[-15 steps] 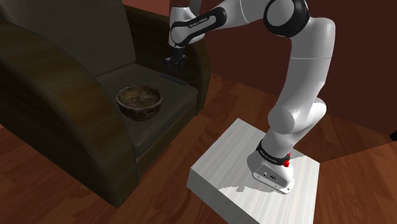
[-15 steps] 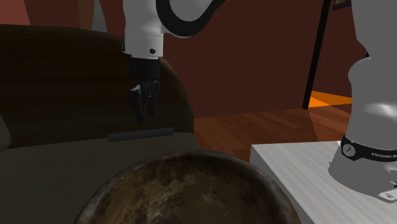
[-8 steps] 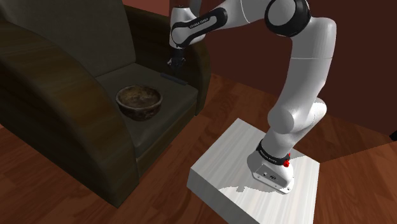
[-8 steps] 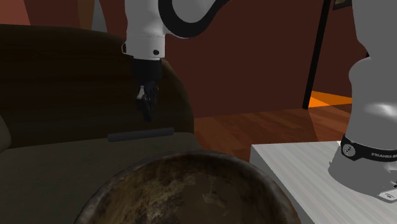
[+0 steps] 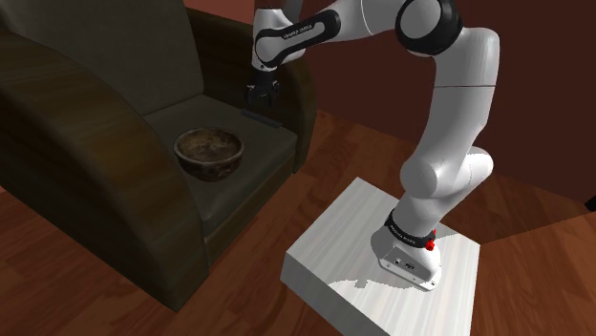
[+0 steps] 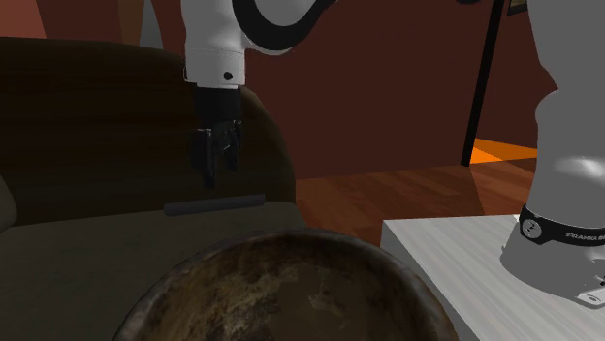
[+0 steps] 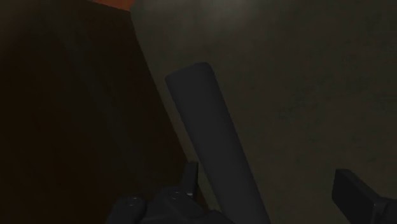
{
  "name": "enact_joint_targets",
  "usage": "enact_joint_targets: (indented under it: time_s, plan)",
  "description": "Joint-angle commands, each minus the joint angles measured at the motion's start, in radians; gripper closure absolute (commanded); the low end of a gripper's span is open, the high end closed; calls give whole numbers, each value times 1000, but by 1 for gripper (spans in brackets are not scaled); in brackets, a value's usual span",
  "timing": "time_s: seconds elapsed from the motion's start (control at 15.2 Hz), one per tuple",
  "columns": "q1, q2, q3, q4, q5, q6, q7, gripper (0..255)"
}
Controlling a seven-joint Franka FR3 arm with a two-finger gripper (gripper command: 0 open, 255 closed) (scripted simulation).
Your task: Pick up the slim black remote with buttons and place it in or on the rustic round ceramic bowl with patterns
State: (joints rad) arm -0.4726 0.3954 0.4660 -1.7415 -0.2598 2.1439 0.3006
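**mik:** ok, going across the shoulder view from the left, what have we got?

**jo:** A big dark armchair (image 5: 86,143) takes up the left side, sitting on a reddish wood floor (image 5: 57,277). On its seat cushion there's the round brown bowl (image 5: 209,153), upright, with a mottled inside. Right of that, at the back of the seat and close under the far armrest, is the remote (image 5: 260,118). It's a thin dark strip lying flat, near the bowl but not touching it. The gripper (image 5: 262,95) hangs just over the remote, pointing down.

**mik:** open or closed?

**jo:** Open. In the second exterior view the two fingers (image 6: 206,172) stand apart, and there's a gap between their tips and the remote below. In the wrist view the remote runs along the cushion between the fingers, way closer to one than the other, and neither is clasping it. So it's got hold of nothing. Can't make out any buttons on the remote btw, it just reads as a plain dark bar.

**mik:** and further right?

**jo:** The white arm (image 5: 458,105) with its dark joints bends back down to the white box stand (image 5: 353,239) at the lower right. The stand sits on the floor just beside the armchair's front corner, and there's a dark red wall (image 5: 535,95) behind it all.
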Motion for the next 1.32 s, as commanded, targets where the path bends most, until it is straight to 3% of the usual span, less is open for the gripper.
enact_joint_targets:
  time_s: [0.0,0.33,0.66,0.79,0.86,1.25]
  plan:
    - [-70,69,18,0,-33,2,-361,0]
    - [-161,131,122,-12,-129,31,-304,0]
    - [-287,185,277,-4,-240,-2,-239,0]
    - [-314,200,312,-2,-267,-11,-224,0]
    - [-315,200,312,-1,-267,-11,-226,255]
    - [-289,219,305,26,-277,-22,-212,255]
